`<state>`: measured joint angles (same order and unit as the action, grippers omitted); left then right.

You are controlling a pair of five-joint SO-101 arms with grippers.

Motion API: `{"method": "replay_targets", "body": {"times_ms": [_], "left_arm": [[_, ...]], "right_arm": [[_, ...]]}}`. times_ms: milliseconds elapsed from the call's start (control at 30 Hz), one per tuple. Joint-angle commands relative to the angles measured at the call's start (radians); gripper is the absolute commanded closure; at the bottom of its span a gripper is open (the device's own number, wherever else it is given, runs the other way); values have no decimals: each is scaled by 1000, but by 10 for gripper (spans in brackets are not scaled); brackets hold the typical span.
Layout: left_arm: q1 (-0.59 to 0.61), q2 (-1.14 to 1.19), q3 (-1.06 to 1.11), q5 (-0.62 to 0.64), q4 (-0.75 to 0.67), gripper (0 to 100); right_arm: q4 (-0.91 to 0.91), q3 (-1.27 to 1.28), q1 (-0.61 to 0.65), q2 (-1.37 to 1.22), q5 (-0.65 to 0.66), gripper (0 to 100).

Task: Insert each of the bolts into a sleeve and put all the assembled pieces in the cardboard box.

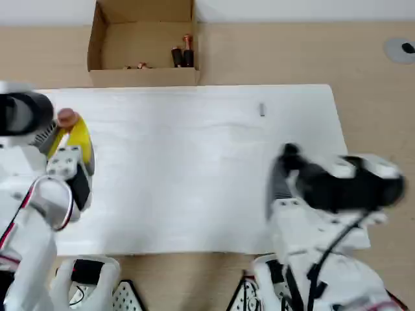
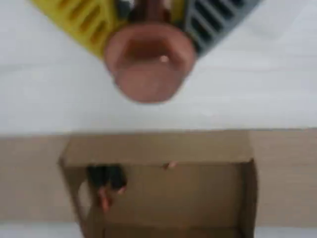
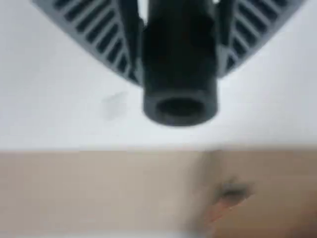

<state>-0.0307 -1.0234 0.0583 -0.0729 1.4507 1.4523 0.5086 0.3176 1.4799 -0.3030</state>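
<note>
the mat (image 1: 194,168) between the two arms is flat, open surface, with just a small mark (image 1: 262,110) near its far edge. the box (image 1: 142,78) stands just past that far edge on the left arm's side. its top is open, and its near wall rises between the mat and the box floor. inside, the pieces (image 1: 182,55) stand by the wall nearer the right arm, and most of the floor beside them is bare. the left gripper (image 1: 70,129), clamped on a bolt (image 1: 66,117), sits at the mat's edge near the box. the right gripper (image 1: 285,162), clamped on a sleeve (image 1: 290,153), is well apart across the mat.
</note>
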Motion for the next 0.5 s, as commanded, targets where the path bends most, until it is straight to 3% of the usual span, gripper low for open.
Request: {"method": "replay_targets", "body": {"times_ms": [0, 100, 333, 467], "left_arm": [[-12, -2, 68, 61, -104, 994], [-12, -2, 123, 60, -164, 994], [-21, -2, 184, 64, -321, 994], [-150, -2, 199, 64, -382, 994]], "right_arm": [[-126, 88, 291, 38, -97, 988], [-267, 154, 441, 58, -104, 988], [-483, 329, 648, 70, -104, 988], [-562, 414, 736, 62, -104, 988]]}}
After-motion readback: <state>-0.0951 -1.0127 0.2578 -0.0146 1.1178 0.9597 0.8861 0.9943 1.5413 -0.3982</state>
